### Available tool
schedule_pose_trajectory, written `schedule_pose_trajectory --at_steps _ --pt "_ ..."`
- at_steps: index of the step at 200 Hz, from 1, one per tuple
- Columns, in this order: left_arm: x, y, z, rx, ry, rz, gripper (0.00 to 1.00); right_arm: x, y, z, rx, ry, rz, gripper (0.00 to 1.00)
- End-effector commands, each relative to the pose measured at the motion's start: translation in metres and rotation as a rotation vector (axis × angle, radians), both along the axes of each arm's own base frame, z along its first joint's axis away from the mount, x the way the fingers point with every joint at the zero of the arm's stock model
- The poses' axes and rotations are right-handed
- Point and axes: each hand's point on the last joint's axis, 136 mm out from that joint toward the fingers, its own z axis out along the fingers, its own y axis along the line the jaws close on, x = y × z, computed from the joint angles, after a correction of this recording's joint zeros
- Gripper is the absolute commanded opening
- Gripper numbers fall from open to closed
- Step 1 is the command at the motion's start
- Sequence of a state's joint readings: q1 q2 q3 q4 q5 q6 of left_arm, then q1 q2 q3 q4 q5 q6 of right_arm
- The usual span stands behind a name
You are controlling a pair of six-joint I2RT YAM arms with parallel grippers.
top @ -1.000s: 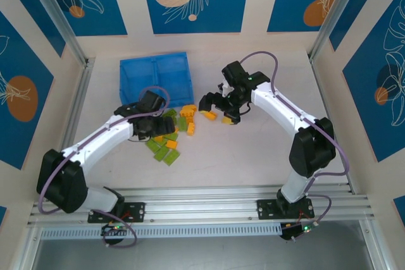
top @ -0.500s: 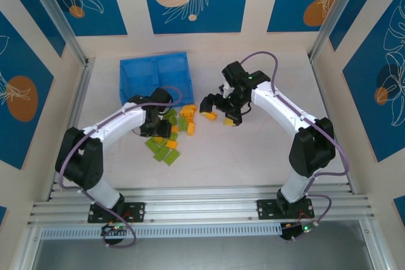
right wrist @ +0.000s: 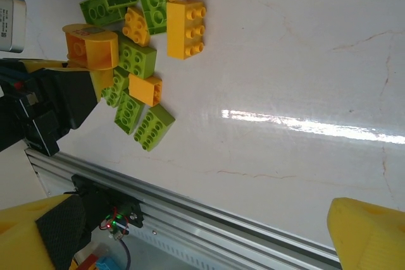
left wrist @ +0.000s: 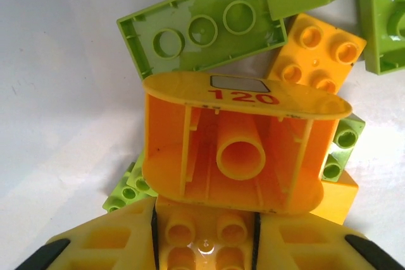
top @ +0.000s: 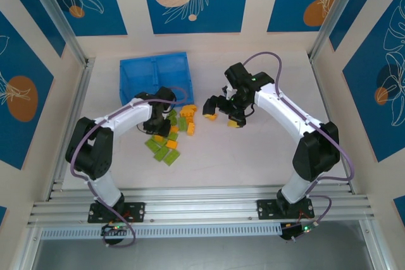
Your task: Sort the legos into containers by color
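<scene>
The legos [top: 171, 134] lie in a loose pile of lime green and orange-yellow bricks in front of the blue tray [top: 152, 61], whose two compartments are the containers. My left gripper [top: 162, 123] is down at the pile's left edge. It is shut on a small orange-yellow studded brick [left wrist: 204, 238], which sits tight between both fingers [left wrist: 107, 245]. A hollow rounded orange piece [left wrist: 243, 150] lies just beyond that brick. My right gripper [top: 222, 116] hovers open to the right of the pile, with nothing between its fingertips [right wrist: 364, 232].
In the right wrist view, green and orange bricks [right wrist: 136, 61] spread across the white table, and the aluminium rail [right wrist: 209, 216] runs along the near edge. Bare table lies right of the pile. Side walls enclose the workspace.
My left gripper has come down into the pile and shut on an orange-yellow brick. The right gripper has drifted slightly right and stays open.
</scene>
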State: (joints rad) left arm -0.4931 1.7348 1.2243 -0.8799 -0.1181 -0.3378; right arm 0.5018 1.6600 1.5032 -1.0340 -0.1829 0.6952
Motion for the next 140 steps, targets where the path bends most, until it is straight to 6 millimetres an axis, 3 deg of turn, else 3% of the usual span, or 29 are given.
schedule_pose_trajectory --at_steps 1,27,55,75,92,111,140 --pt "-0.004 0.010 0.003 0.035 0.021 -0.016 0.30 -0.001 -0.002 0.019 0.024 -0.024 -0.001 1.00" --pt "0.000 0.002 0.035 -0.022 -0.023 -0.031 0.28 0.004 0.003 0.034 0.053 -0.051 0.002 1.00" --pt "0.013 -0.014 0.105 -0.143 -0.152 -0.044 0.28 0.009 0.009 0.054 0.100 -0.108 0.007 1.00" --pt "0.036 -0.009 0.141 -0.176 -0.249 -0.003 0.28 0.015 0.011 0.066 0.127 -0.155 -0.003 1.00" --pt "0.069 0.012 0.155 -0.172 -0.318 0.100 0.28 0.019 0.011 0.074 0.133 -0.184 -0.011 1.00" --pt "0.115 0.050 0.163 -0.114 -0.400 0.248 0.27 0.022 0.008 0.078 0.122 -0.197 -0.022 1.00" --pt "0.178 0.097 0.150 -0.014 -0.469 0.407 0.27 0.019 0.003 0.083 0.106 -0.179 -0.036 1.00"
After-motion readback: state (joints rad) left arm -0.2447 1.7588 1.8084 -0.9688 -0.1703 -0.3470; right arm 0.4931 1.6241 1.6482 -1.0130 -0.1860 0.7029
